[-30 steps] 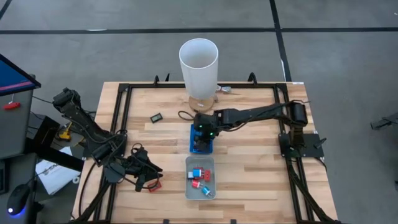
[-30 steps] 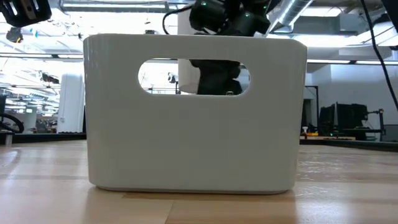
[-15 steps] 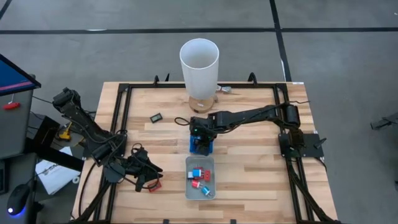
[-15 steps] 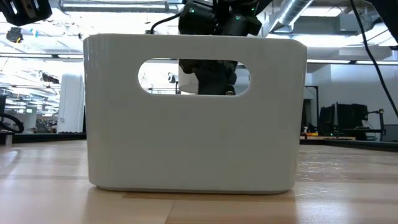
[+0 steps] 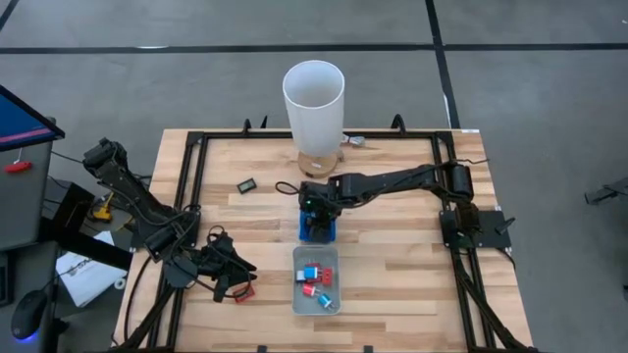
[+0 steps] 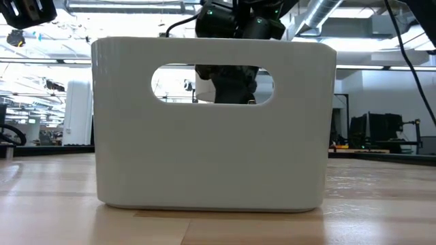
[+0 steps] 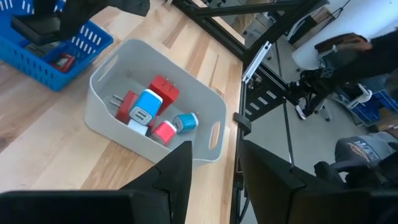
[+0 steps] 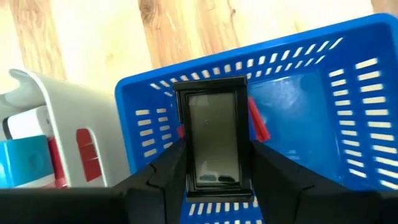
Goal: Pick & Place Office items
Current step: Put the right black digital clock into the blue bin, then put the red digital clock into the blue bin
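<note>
My right gripper (image 5: 319,204) hangs over the blue basket (image 5: 304,231) at the table's middle and is shut on a black rectangular piece with a light grey face (image 8: 214,124). A red piece (image 8: 257,121) lies in the basket behind it. The pale grey tray (image 5: 296,284) just nearer holds several red and blue pieces (image 7: 148,112). Another black piece (image 5: 246,184) lies flat on the wood to the left. My left gripper (image 7: 214,171) is open at the near left, with a red piece (image 5: 245,291) on the table beside it. My right gripper pinches the black piece between its two fingers (image 8: 166,171), one on each long side edge (image 8: 182,149). It comes from above, pointing down. The light face is turned toward the wrist camera. The piece is over the basket's inside; whether its far end touches the basket I cannot tell.
A tall white cylinder (image 5: 314,98) stands on a round base at the far edge, right behind the blue basket. A black frame (image 5: 196,176) runs around the table. In the low view the grey tray's wall (image 6: 211,150) hides nearly everything. Bare wood lies right of the trays.
My right gripper, holding the black piece, turned a little and moved slightly down over the blue basket, then stayed still. My left arm kept still.
</note>
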Action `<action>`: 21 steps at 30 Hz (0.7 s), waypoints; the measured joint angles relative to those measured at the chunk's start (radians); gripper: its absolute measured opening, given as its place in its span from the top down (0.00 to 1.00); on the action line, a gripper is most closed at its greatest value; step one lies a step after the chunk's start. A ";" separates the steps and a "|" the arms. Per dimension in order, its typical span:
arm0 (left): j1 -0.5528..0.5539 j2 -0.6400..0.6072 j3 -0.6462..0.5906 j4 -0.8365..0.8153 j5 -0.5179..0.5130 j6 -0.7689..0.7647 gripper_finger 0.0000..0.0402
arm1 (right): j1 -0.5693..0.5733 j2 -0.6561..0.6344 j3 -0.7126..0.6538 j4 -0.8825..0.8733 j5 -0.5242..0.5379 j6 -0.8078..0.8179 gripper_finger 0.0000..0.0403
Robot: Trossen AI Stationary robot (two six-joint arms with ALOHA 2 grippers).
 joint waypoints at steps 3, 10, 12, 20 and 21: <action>0.000 0.000 0.000 0.001 0.000 0.000 0.67 | -0.001 0.000 0.000 0.001 -0.001 -0.014 0.63; 0.000 0.000 0.000 0.002 0.001 -0.002 0.67 | 0.000 0.000 0.000 -0.001 -0.009 -0.036 0.58; 0.000 0.000 0.000 0.002 0.001 -0.002 0.67 | 0.000 0.000 0.000 0.000 -0.009 -0.036 0.56; 0.000 0.000 0.000 0.003 0.001 -0.002 0.67 | -0.001 0.000 0.000 0.000 -0.013 -0.040 0.55; 0.000 0.000 0.000 0.003 0.001 -0.002 0.67 | -0.001 0.000 0.000 0.001 -0.012 -0.037 0.55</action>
